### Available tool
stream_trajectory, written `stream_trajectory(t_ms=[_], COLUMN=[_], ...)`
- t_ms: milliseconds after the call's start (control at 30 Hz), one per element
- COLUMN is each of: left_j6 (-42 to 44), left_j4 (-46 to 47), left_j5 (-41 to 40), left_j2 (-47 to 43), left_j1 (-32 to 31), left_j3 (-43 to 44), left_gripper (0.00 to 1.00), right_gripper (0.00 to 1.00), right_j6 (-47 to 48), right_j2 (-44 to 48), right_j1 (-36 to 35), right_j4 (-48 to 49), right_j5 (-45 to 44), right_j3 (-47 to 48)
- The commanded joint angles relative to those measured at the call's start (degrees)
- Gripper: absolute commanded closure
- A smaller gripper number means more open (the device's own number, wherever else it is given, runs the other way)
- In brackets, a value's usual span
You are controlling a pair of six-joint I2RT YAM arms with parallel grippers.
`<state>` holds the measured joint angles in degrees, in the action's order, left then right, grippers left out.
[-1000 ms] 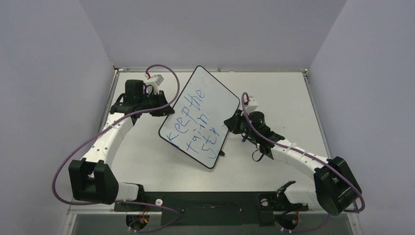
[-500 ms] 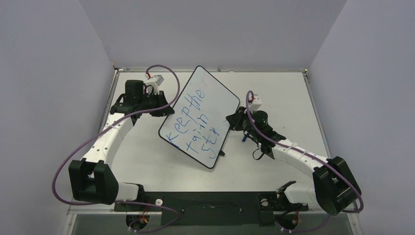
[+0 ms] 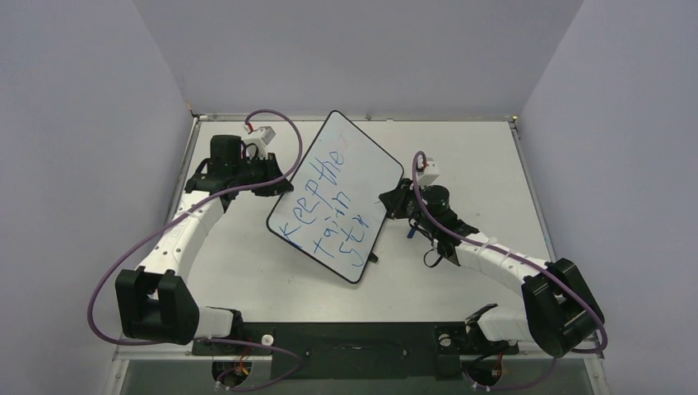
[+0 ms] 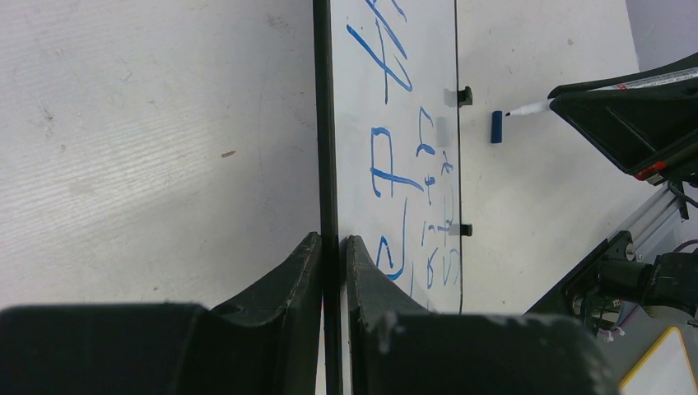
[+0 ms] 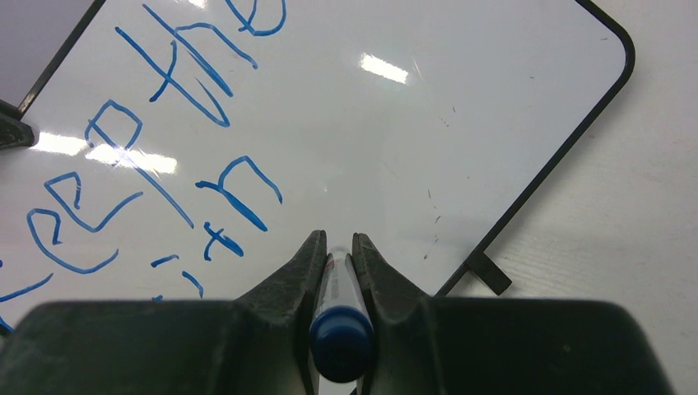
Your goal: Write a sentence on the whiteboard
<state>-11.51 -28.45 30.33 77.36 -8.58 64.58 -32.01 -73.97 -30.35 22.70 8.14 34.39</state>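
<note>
Left gripper [image 4: 332,243] clamped on the rim of the large white black-rimmed whiteboard [image 4: 428,49], I judge to steady it. Right gripper [image 5: 337,244] clenches the blue-ended marker pen [image 5: 340,325], aimed at the board just ahead.

Right wrist view: marker [image 5: 341,325] tip hidden between right gripper [image 5: 338,244] fingers; sentence [image 5: 171,76] cut off by left edge. Left wrist view: whiteboard [image 4: 432,74] foreshortened, words unreadable.

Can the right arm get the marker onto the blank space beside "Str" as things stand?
Probably yes. The right jaws hold the marker pointed at bare whiteboard, with nothing between; the left jaws clamp the opposite rim, clear of that path.
</note>
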Motion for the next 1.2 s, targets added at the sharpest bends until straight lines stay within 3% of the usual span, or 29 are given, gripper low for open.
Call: stream_trajectory(t_ms=[0,1167], left_j6=[2.21,1.31], left_j4=[1.74,3.33], left_j5=[2.19,1.12], left_j2=[-1.31,-2.64], left_j1=[-1.07,-1.70], left_j3=[-0.95,-2.54], left_gripper=[1.00,1.00], right_gripper=[1.00,1.00], right_j6=[0.46,-0.44], right_j2=[0.07,-2.98], right_j1=[0.50,0.94], right_j4=[5.23,12.29], right_j5=[0.99,3.55], right_j3=[0.11,-1.96])
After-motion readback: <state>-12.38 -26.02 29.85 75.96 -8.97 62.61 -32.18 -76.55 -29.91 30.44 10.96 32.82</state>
